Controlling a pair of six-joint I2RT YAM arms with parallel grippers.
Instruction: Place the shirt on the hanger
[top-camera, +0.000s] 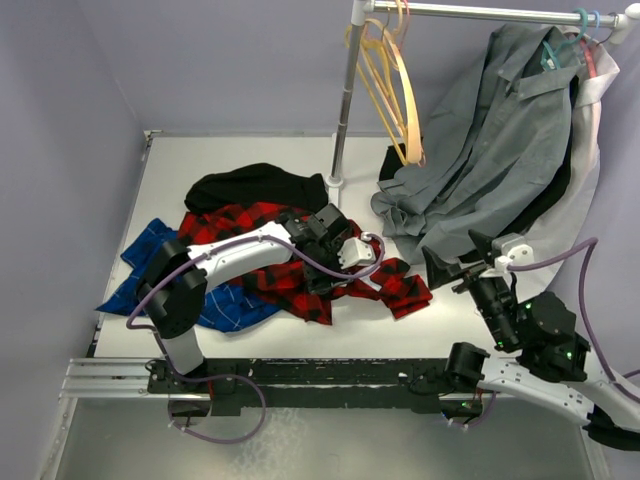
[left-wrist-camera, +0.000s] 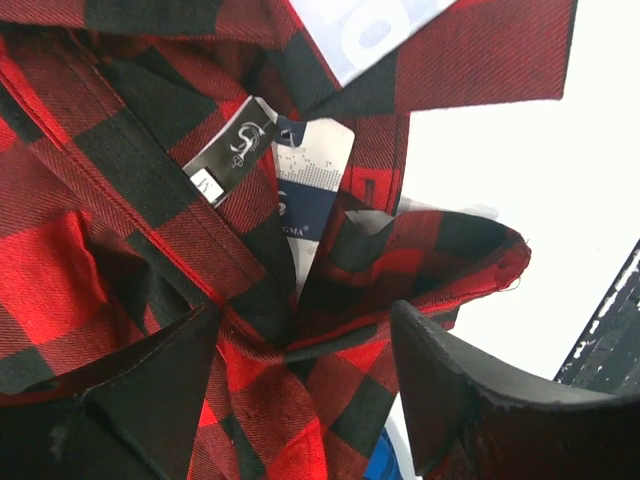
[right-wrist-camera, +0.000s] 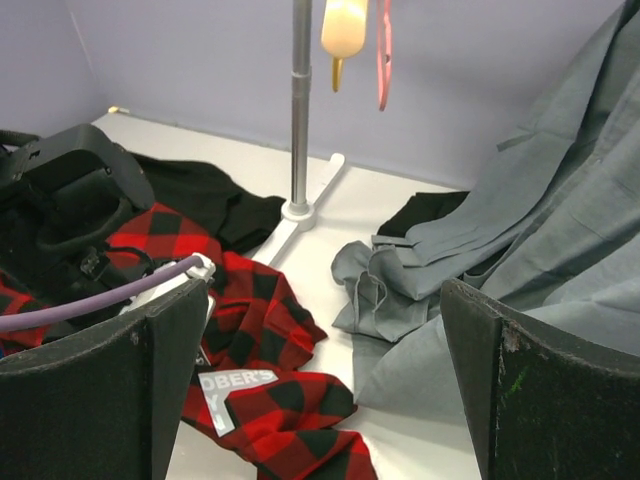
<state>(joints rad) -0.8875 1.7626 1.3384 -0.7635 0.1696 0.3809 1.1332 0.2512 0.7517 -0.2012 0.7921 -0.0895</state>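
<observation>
Your left gripper (left-wrist-camera: 305, 330) hangs over the red-and-black checked flannel shirt (top-camera: 395, 285), left of centre on the white table (top-camera: 440, 330). Its jaws are spread astride a collar fold, probably to lift it by the neck. The black label (left-wrist-camera: 232, 150) shows an "S" logo, a navy tag (left-wrist-camera: 300, 205) ends "GMA", and white lettering (right-wrist-camera: 235, 385) reads "OBER'S". Your right gripper (right-wrist-camera: 325, 300) hovers near right, jaws spread. The slim pale pink hanger (right-wrist-camera: 383, 55) hangs far back.

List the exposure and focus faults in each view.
Left wrist: the table is blown out to plain white, while the shirt weave and label are sharp. Right wrist: the near fingers are dark, and a tan hanger glows overexposed. Top external: even light, soft shadows, no glare.
</observation>
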